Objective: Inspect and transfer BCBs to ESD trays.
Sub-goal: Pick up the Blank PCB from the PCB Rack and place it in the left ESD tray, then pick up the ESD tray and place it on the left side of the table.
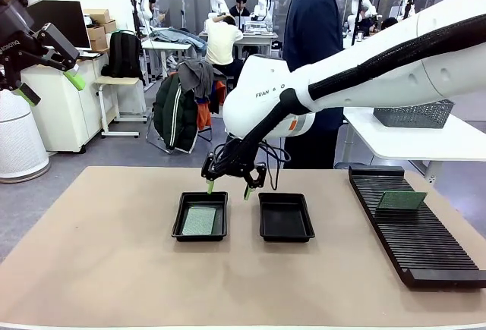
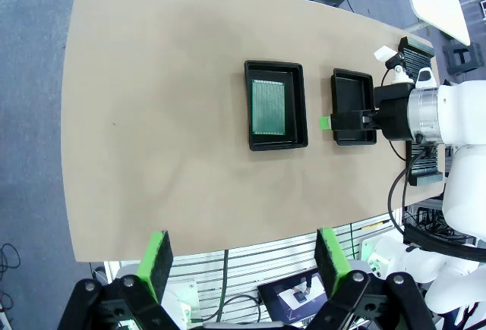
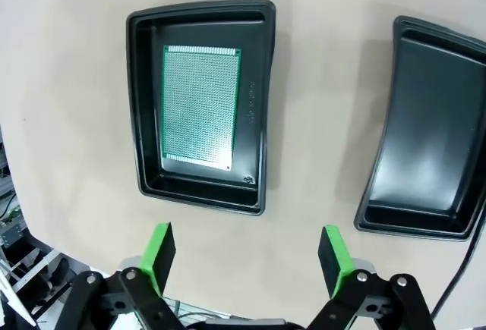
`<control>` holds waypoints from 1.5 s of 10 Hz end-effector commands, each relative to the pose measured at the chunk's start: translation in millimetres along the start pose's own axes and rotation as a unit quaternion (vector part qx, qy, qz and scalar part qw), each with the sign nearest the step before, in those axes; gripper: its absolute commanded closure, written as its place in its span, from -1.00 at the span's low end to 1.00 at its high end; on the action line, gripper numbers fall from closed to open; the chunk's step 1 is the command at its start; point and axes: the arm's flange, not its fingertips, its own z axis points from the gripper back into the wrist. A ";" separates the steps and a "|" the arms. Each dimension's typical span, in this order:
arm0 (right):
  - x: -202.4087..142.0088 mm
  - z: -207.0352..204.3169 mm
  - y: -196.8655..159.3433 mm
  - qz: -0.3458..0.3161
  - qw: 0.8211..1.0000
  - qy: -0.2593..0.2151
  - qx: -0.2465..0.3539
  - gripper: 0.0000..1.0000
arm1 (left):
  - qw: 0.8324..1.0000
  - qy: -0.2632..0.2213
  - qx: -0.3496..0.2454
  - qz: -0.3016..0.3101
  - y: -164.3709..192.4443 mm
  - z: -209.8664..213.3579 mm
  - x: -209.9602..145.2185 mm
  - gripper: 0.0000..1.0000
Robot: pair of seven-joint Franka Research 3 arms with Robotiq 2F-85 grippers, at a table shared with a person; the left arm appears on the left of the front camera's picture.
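Right gripper (image 1: pixel 228 190) hovers empty, jaws apart, above the gap between the trays (image 1: pixel 285 216); left gripper (image 1: pixel 52 87), also apart, hangs at ten o'clock. One circuit board (image 1: pixel 200 220) lies in the left tray (image 1: pixel 179 216); another board (image 1: pixel 401 199) seemingly leans in the rack (image 1: pixel 425 246) at three o'clock. Thin, stiff, light: pinch opposite edges.

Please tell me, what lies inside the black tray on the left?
One green circuit board lies flat inside the left tray, with nothing on top. The tray floor beneath the board is covered, so anything under it cannot be seen.
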 end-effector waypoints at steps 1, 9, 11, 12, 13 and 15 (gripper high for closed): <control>-3.1 -1.5 3.6 0.004 1.000 -0.003 0.003 -1.00 | 1.000 -0.002 -0.005 -0.007 2.1 -1.6 0.3 -1.00; -3.1 -1.5 3.6 0.004 1.000 -0.003 0.003 -1.00 | 1.000 -0.002 -0.005 -0.007 2.1 -1.6 0.3 -1.00; -3.1 -1.5 3.6 0.004 1.000 -0.003 0.003 -1.00 | 1.000 -0.002 -0.005 -0.007 2.1 -1.6 0.3 -1.00; -3.1 -1.5 3.6 0.004 1.000 -0.003 0.003 -1.00 | 1.000 -0.002 -0.005 -0.007 2.1 -1.6 0.3 -1.00; -3.1 -1.5 3.6 0.004 1.000 -0.003 0.003 -1.00 | 1.000 -0.002 -0.005 -0.007 2.1 -1.6 0.3 -1.00; -3.1 -1.5 3.6 0.004 1.000 -0.003 0.003 -1.00 | 1.000 -0.002 -0.005 -0.007 2.1 -1.6 0.3 -1.00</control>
